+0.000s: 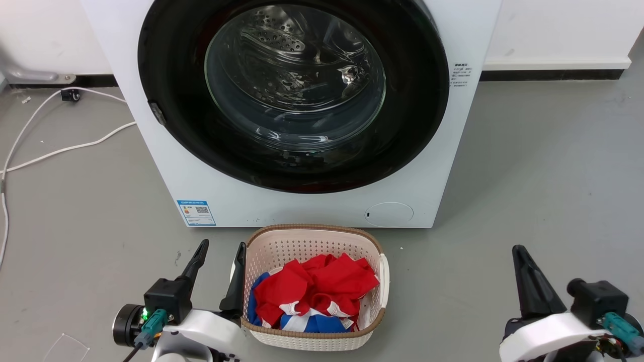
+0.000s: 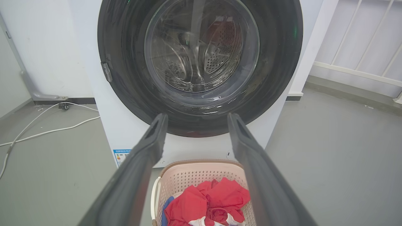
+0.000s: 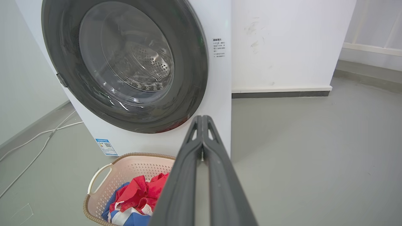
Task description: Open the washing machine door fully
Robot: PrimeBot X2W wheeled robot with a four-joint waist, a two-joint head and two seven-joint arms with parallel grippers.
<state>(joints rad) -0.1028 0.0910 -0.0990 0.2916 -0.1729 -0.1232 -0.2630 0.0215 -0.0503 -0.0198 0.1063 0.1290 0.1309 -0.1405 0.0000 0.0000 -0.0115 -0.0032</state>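
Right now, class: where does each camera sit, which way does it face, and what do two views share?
Head view: on the head, looking down at the washing machine door; left hand open, right hand shut.
Left wrist view: on that wrist, facing the door between its spread fingers.
Right wrist view: on that wrist, facing the door obliquely over closed fingers.
All share the basket.

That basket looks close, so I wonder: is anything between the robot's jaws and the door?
Nothing visible. The basket sits low before the washer, under the door; the open left jaws stand beside its left rim, the shut right jaws off to its right. The way up looks free.
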